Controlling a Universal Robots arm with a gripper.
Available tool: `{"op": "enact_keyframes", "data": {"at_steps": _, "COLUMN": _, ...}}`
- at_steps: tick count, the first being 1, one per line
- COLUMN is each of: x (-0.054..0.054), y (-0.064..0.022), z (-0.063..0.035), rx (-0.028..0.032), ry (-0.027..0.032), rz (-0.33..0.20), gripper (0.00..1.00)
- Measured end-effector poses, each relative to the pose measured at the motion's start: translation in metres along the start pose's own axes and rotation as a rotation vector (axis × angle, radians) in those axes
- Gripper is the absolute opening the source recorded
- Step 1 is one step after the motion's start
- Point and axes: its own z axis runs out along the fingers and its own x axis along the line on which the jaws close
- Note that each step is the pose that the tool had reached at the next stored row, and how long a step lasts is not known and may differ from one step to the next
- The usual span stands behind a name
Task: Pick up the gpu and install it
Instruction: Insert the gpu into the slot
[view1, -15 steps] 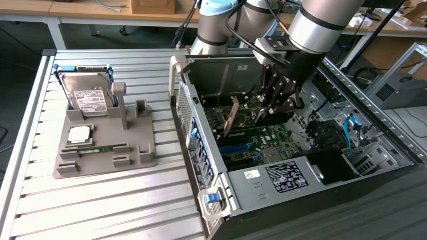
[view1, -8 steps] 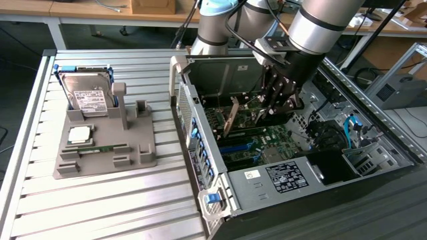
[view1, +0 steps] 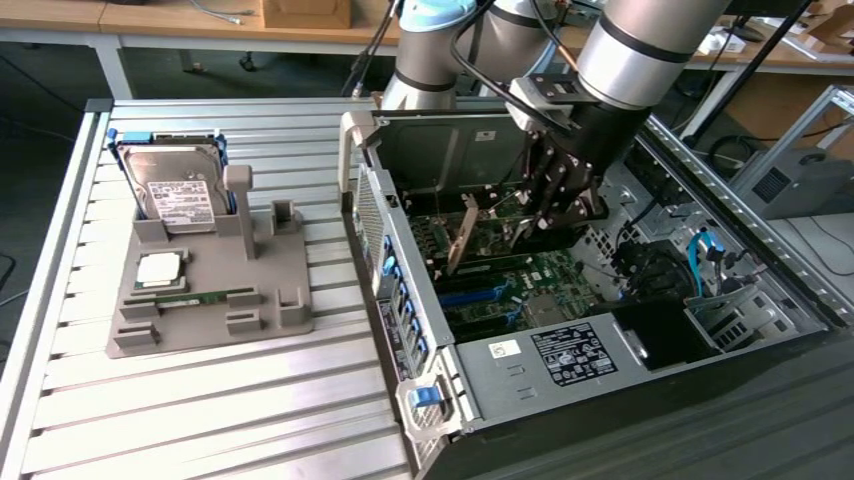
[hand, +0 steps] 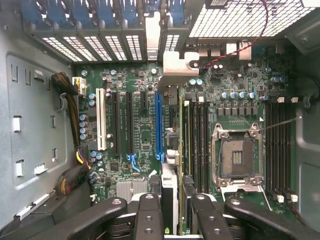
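The gripper (hand: 175, 217) pinches the graphics card (hand: 170, 190) between its dark fingers (hand: 150, 215), holding it by the upper edge; the card hangs edge-on inside the open computer case (view1: 494, 390), over the motherboard (hand: 140, 135) and just beside the long blue slot (hand: 159, 125); whether it touches the slot cannot be told; its silver bracket (hand: 172, 65) lies toward the case's vented rear wall; on the slatted table (view1: 200, 420), near its far corner on the exterior view's left, a grey tray (view1: 287, 310) holds an upright hard drive (view1: 180, 190) and a flat memory stick (view1: 200, 297).

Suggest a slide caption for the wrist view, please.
Black gripper holding the thin dark gpu card with silver bracket, edge-on over the green motherboard.
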Motion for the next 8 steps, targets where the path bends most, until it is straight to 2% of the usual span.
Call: {"op": "enact_keyframes", "data": {"at_steps": 8, "x": 0.0008, "y": 0.0001, "z": 0.0000, "rx": 0.0000, "ry": -0.0001, "rz": 0.000, "gripper": 0.27}}
